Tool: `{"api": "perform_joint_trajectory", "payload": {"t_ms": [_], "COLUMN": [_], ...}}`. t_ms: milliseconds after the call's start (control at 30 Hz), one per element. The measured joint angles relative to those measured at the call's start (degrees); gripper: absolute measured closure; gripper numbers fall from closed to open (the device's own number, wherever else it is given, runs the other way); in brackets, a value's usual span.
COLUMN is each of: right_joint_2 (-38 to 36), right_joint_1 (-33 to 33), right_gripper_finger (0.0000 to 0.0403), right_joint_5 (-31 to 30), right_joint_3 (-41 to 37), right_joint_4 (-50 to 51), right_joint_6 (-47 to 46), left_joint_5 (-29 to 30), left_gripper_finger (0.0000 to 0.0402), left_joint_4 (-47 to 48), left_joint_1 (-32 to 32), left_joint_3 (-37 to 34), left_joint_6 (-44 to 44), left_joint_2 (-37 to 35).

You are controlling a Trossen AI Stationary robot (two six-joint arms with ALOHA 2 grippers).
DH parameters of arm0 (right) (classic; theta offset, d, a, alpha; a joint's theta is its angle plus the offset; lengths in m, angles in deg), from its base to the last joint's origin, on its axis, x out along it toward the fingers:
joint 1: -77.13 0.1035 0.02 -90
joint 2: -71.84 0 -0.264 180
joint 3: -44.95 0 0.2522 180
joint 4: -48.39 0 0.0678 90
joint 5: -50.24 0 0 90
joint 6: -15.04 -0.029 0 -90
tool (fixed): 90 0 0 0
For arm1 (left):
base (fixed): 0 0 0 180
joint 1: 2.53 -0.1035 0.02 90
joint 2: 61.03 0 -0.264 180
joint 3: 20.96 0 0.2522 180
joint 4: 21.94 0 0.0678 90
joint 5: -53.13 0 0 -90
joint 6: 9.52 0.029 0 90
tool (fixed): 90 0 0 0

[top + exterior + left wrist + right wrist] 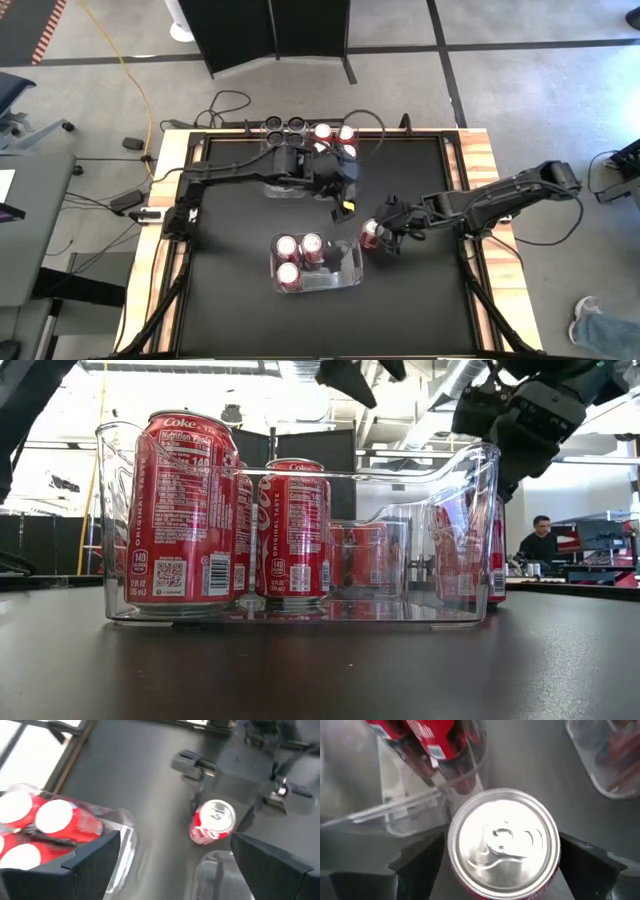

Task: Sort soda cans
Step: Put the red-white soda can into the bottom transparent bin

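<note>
Right wrist view: an upright red can (504,842) stands between my right gripper's (502,865) spread, empty fingers. My left gripper (345,195), also spread, hovers farther off.

Three clear plastic bins (345,272) (272,188) sit on the black table (230,290); a person (541,540) sits beyond.

Tight squeeze beside the near bin (350,272).
Stood blocked on that side by a red can (372,233) between wide-spread right gripper (377,236) fingers; lay open across the bare black table (230,290) nearer the front.
</note>
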Motion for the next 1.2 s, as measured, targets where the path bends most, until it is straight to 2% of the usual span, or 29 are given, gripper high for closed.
{"api": "perform_joint_trajectory", "payload": {"t_ms": [167, 400, 567, 800, 933, 1200], "right_joint_2": [1.5, 1.5, 1.6, 1.6, 1.9, 8.1], "right_joint_1": [-1.0, -2.3, -1.7, 1.5, 2.3, 8.1], "right_gripper_finger": [0.0051, 0.0127, 0.0130, 0.0130, 0.0130, 0.0130], "right_joint_5": [0.0, 0.0, -0.8, -13.9, -14.9, -13.1], "right_joint_3": [0.0, 0.4, 5.0, 20.7, 27.0, 28.2], "right_joint_4": [0.2, -0.1, 4.5, 15.8, 11.5, 1.8], "right_joint_6": [-3.3, -6.4, -7.5, -3.9, -2.7, -1.0], "left_joint_5": [1.2, 12.9, 15.3, 17.3, 18.7, 18.8], "left_gripper_finger": [0.0028, 0.0038, 0.0049, 0.0066, 0.0077, 0.0099], "left_joint_4": [0.7, 1.8, 7.1, 14.2, 19.2, 25.3], "left_joint_1": [-0.2, 0.5, -0.1, 1.6, 1.4, 2.1], "left_joint_3": [0.0, -0.1, -0.1, -0.1, -0.1, -0.1], "left_joint_6": [-2.5, -1.8, -4.0, -5.4, -7.6, -10.3], "left_joint_2": [-2.6, -8.0, -11.4, -12.8, -12.8, -13.3]}}
